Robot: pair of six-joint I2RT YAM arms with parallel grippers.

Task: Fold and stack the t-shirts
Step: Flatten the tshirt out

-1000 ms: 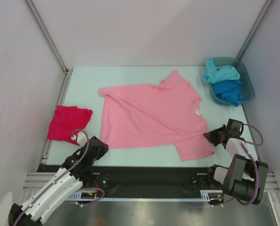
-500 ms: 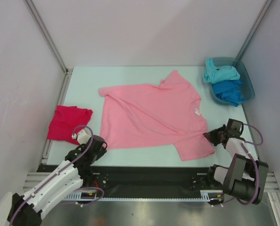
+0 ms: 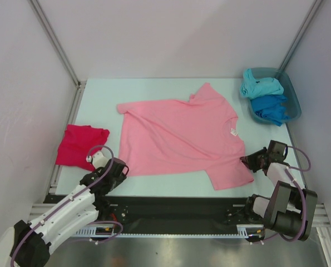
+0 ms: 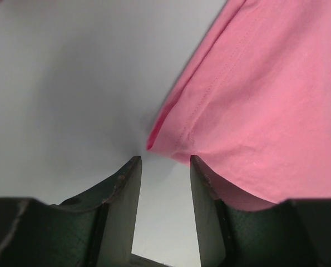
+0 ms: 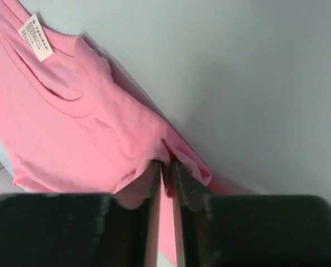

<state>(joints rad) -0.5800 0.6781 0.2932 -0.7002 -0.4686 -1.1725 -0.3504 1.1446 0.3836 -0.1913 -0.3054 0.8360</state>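
Observation:
The light pink t-shirt point(image 3: 179, 136) lies spread flat on the table, its white neck tag point(image 3: 232, 132) toward the right. My right gripper point(image 3: 248, 161) is shut on the shirt's shoulder seam point(image 5: 165, 153) at the right edge. My left gripper point(image 3: 119, 169) is open at the shirt's bottom-left hem corner point(image 4: 154, 142); the corner lies just ahead of the fingertips, between them. A folded crimson-magenta t-shirt point(image 3: 80, 143) lies at the left. A turquoise t-shirt point(image 3: 260, 86) and a blue t-shirt point(image 3: 271, 107) sit in the tub.
The teal plastic tub point(image 3: 290, 92) stands at the back right corner. White walls and metal rails close in the table on the left, back and right. The black front rail point(image 3: 171, 208) runs along the near edge.
My left gripper has shifted only slightly at the pink shirt's bottom-left corner. The right gripper and the shirts have not moved.

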